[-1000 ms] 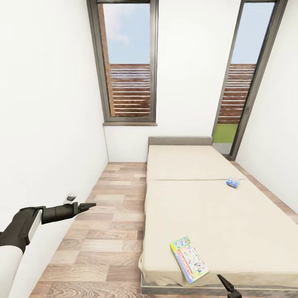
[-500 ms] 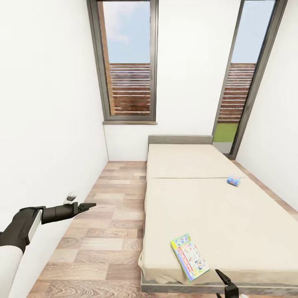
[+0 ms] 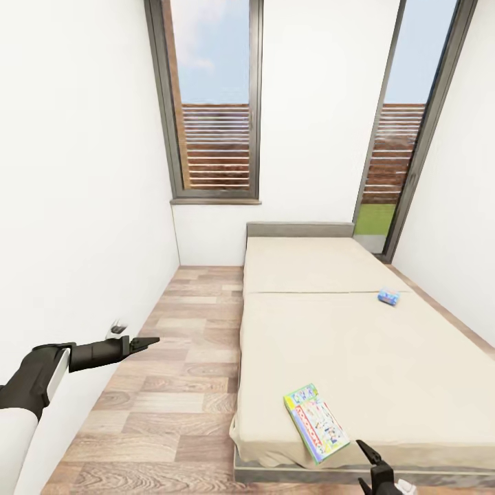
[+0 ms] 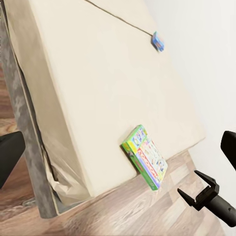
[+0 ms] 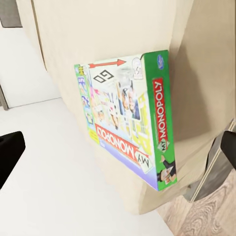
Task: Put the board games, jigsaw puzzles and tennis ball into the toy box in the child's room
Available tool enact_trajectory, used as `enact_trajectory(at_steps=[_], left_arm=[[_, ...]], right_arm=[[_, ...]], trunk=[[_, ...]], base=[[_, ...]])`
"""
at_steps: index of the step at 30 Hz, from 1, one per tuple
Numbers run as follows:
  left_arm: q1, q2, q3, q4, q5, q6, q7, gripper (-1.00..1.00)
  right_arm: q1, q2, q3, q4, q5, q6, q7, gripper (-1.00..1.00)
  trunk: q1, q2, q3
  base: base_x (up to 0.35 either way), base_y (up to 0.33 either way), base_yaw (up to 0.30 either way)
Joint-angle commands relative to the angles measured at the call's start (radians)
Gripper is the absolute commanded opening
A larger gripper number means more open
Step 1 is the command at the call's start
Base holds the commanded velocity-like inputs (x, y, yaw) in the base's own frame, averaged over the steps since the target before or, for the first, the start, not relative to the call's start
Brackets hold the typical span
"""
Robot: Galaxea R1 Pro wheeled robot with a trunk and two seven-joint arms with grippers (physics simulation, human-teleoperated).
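"MY MONOPOLY", "GO" on board game [image 5: 129, 120]

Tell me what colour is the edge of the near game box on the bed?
Green; clearest in the right wrist view, on the box.

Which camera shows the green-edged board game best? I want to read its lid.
The right wrist view: the green-edged board game is close enough there to read MY MONOPOLY. The head view and left wrist view show it small, at the bed's near edge.

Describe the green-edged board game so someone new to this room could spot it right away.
Find the wide cream bed under the windows. At its near edge lies the green-edged board game, a flat box with a busy colourful lid, far larger than the small blue box further up.
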Motion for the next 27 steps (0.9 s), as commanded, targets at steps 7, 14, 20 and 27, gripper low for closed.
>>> enact_trajectory(at_steps=[7, 14, 20, 27], left_arm=[[-0.001, 0.0, 0.001, 0.0, -0.001, 0.009, -0.006, 1.0], [-0.001, 0.0, 0.002, 0.0, -0.001, 0.009, -0.009, 1.0], [-0.001, 0.0, 0.003, 0.0, 0.0, 0.009, -0.009, 1.0], [-0.001, 0.0, 0.002, 0.0, 0.0, 0.012, -0.012, 1.0]], right_arm=[[-0.003, 0.004, -0.003, 0.0, 0.0, 0.006, 0.0, 1.0], [-0.003, -0.003, -0.001, 0.002, 0.0, 0.006, 0.0, 1.0], [-0.003, 0.0, 0.0, 0.002, 0.0, 0.01, 0.001, 1.0], [-0.003, 0.005, 0.001, 0.002, 0.001, 0.012, 0.0, 1.0]], trunk=[[0.027, -0.05, -0.023], [0.054, -0.099, -0.045], [0.077, -0.141, -0.064], [0.104, -0.19, -0.086]], base=[[0.0, 0.0, 0.0], [0.0, 0.0, 0.0], [0.0, 0.0, 0.0], [0.0, 0.0, 0.0]])
